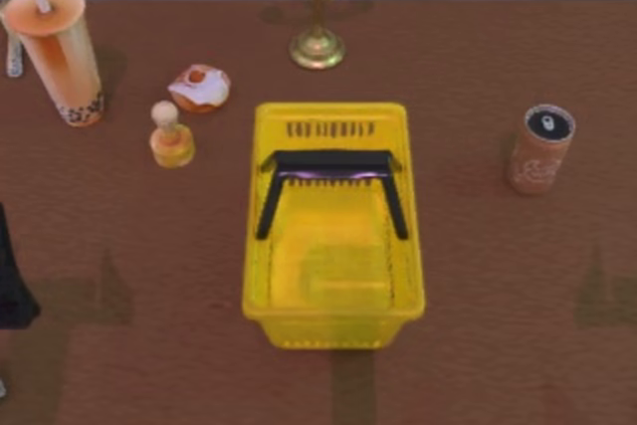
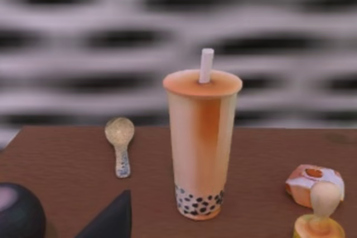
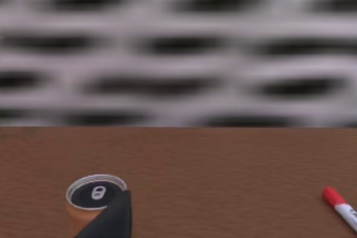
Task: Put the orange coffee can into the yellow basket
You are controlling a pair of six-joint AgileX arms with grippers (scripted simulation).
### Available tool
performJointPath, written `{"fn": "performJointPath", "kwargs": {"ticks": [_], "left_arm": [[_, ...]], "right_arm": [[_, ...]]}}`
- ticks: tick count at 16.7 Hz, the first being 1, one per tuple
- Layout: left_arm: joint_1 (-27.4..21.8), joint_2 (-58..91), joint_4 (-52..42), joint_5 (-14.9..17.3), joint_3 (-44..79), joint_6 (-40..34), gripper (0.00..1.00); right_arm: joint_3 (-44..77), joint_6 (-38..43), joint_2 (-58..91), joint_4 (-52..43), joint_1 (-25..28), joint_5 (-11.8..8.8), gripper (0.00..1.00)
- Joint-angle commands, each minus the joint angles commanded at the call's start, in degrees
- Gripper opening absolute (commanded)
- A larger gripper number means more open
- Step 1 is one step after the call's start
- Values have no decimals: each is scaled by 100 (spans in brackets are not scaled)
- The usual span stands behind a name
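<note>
Brown wood-grain table [image 1: 478,67] fills your top view, with the yellow basket [image 1: 333,318] sitting at centre frame, its black handle [image 1: 331,160] folded across the inside. You'll find the orange coffee can [image 1: 539,149] standing upright at right of frame, well apart from the basket. Your left arm [image 1: 14,276] sits parked at the left edge; you cannot tell how either gripper's fingers stand. At upper left stands a straw cup [image 1: 58,55].
</note>
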Motion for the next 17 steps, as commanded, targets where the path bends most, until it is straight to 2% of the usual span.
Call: {"fn": "performJointPath", "kwargs": {"ticks": [4, 8, 12, 17], "left_arm": [[0, 0, 0, 0, 0, 0, 100], [0, 0, 0, 0, 0, 0, 100], [0, 0, 0, 0, 0, 0, 100], [0, 0, 0, 0, 0, 0, 100]], "right_arm": [[170, -47, 173, -107, 34, -15, 100], [1177, -321, 1242, -750, 176, -46, 100], [2859, -778, 3229, -1874, 361, -46, 100], [5495, -1494, 6417, -3681, 630, -27, 100]]}}
